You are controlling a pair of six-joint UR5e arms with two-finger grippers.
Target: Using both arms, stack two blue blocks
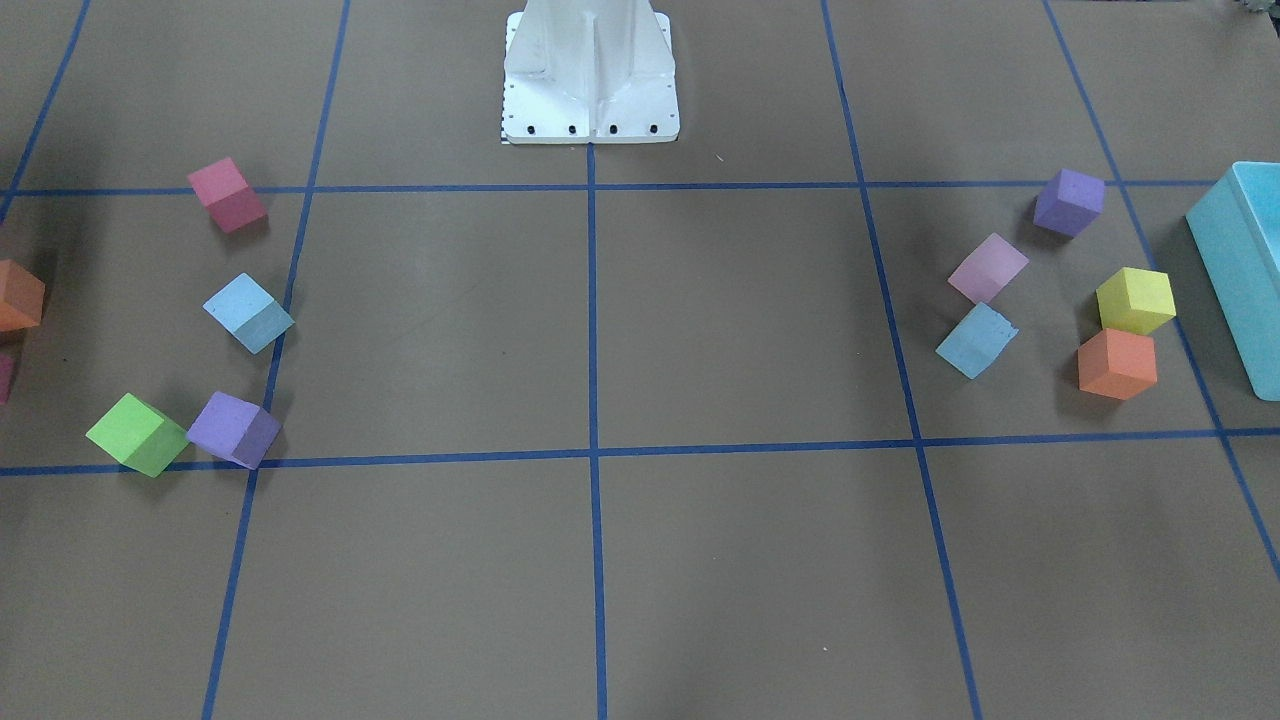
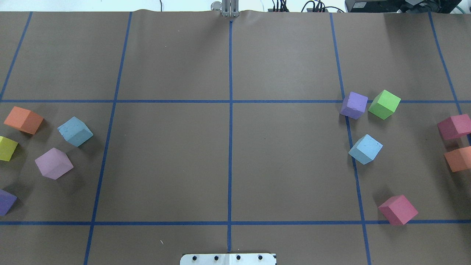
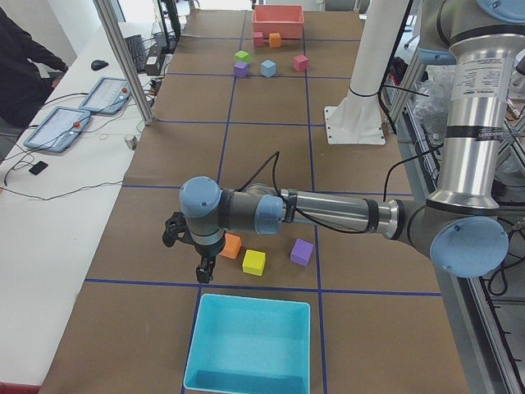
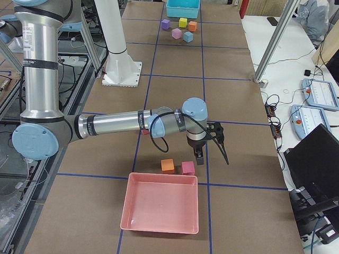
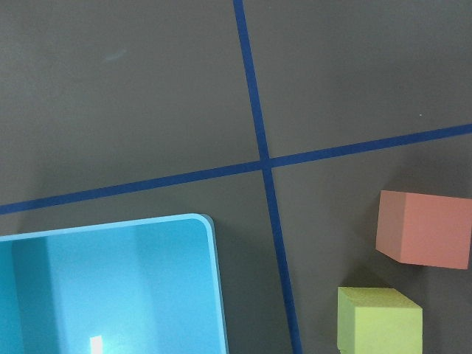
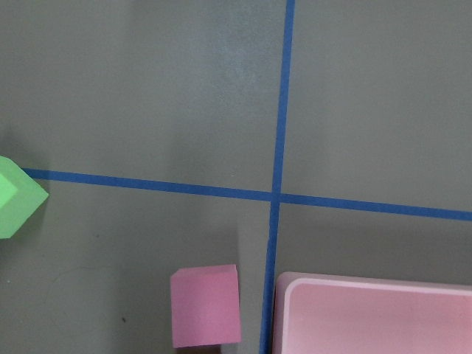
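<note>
**Blue blocks lie far apart, one on each side of the table**

Front-facing view: the blue block point(image 1: 976, 340) on the picture's right, nicked on one edge, sits flat on the table point(image 1: 740, 330) just beside a pale pink cube point(image 1: 988, 267). A yellow cube point(image 1: 1135, 300) and an orange cube point(image 1: 1117, 363) lie near it. The blue block point(image 1: 248, 312) on the picture's left rests well across the table against a blue tape line, between a magenta cube point(image 1: 228, 195) and a purple cube point(image 1: 234, 429).

Overhead view: the left blue block point(image 2: 75, 131) lies between the orange cube and the pale pink cube. The right blue block point(image 2: 365, 148) sits on a tape line, near the purple cube and a green cube point(image 2: 384, 104).

Left side view: the left gripper point(image 3: 187, 253) hangs well above the table beside the orange cube, close to a teal box point(image 3: 246, 345). Whether its fingers are spread or closed cannot be told.

Right side view: the right gripper point(image 4: 213, 156) hangs over the table near a pink tray point(image 4: 159, 206). Its finger state cannot be told either.

Left wrist view: a corner of the teal box, the orange cube and the yellow cube.

Right wrist view: a corner of the pink tray and a pink cube point(image 6: 205, 306).
</note>
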